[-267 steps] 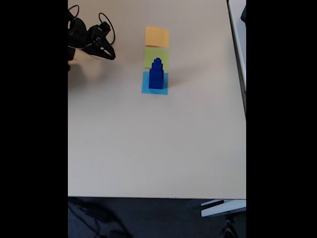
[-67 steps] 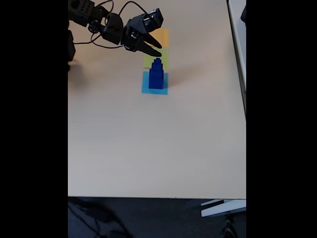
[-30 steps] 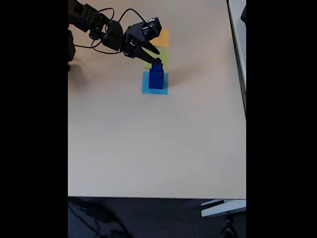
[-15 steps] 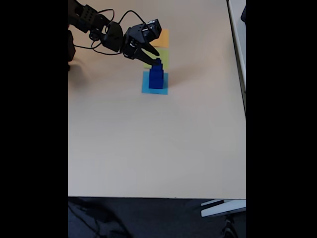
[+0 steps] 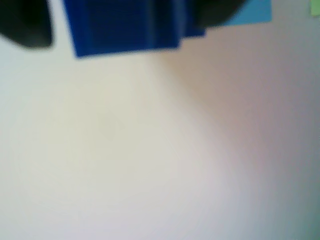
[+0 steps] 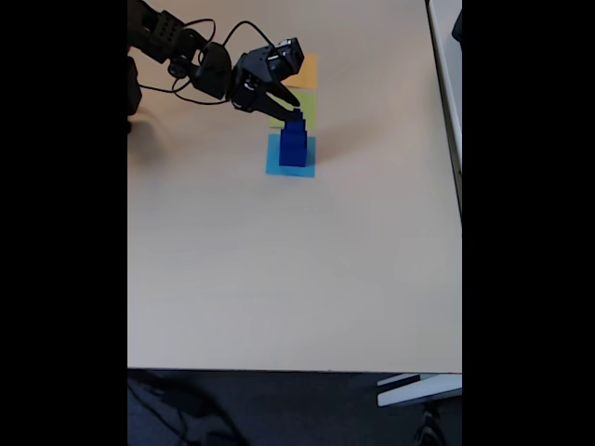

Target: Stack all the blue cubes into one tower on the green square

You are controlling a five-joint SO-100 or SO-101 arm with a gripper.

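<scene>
The blue cubes stand as one stepped tower [image 6: 294, 147] on a light-blue paper square [image 6: 290, 167], not on the green square [image 6: 308, 110] just behind it. My gripper [image 6: 291, 109] reaches in from the left and straddles the tower's top, one finger on each side. The spread jaws look open. In the blurred wrist view the dark blue cubes [image 5: 125, 27] fill the top edge between two black fingers [image 5: 25, 25], with a pale gap on the left side. A sliver of the green square [image 5: 316, 6] shows in the top right corner.
An orange square [image 6: 305, 70] lies behind the green one. The light-blue square [image 5: 250, 12] shows in the wrist view too. The beige table [image 6: 297, 269] stretches wide in front of the tower. A grey edge [image 6: 446, 84] borders the table on the right.
The arm swung from the far left over to the tower and brought its open fingers around the top. Over the last second it has hardly moved.
</scene>
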